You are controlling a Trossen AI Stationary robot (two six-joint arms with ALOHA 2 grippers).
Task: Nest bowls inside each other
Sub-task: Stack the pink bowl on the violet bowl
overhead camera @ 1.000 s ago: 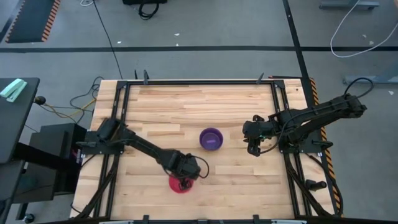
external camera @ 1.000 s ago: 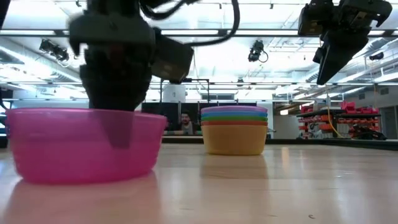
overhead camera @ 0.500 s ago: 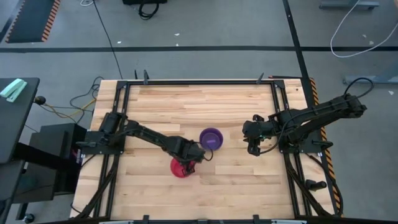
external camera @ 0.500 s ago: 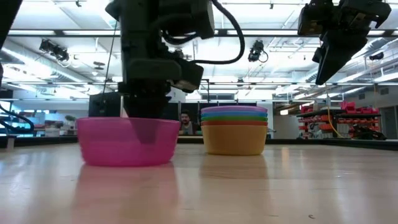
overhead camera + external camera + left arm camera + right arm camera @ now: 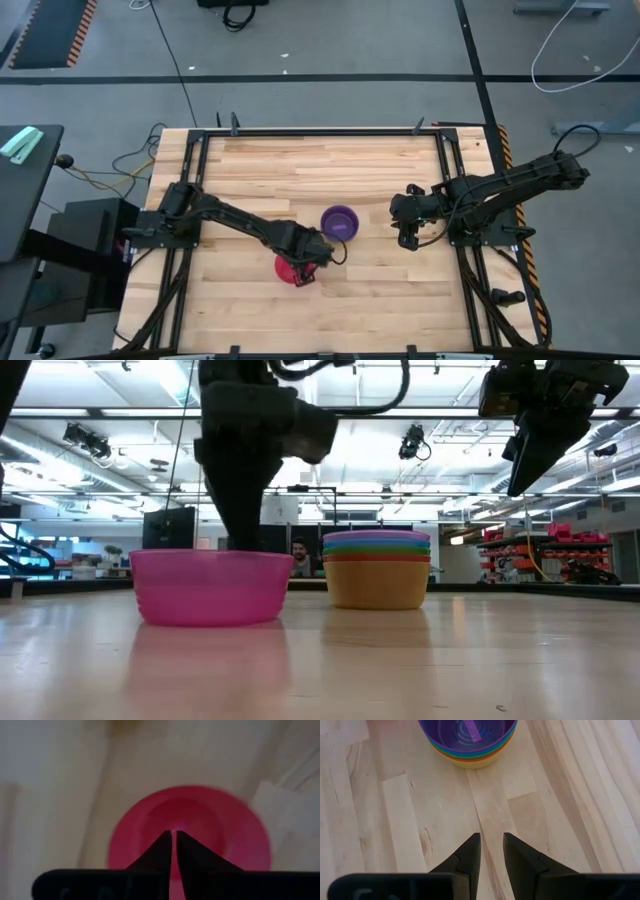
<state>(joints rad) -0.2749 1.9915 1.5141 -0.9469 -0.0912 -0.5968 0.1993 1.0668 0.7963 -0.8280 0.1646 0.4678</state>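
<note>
left gripper [image 5: 306, 272]: hung right over the pink-red bowl [image 5: 290, 269], fingers only a sliver apart, grip can't be told | stack of nested bowls [image 5: 340, 222] sat just up-right of it, purple on top | right gripper [image 5: 408, 236]: parked beyond the stack, fingers apart, nothing held | wooden table [image 5: 330, 165], workshop seen behind

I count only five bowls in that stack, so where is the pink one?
The small pink-red plastic bowl sits alone on the wooden table, a little toward the front from its middle in the high view, just left of the stack of nested bowls, under the left gripper.
</note>
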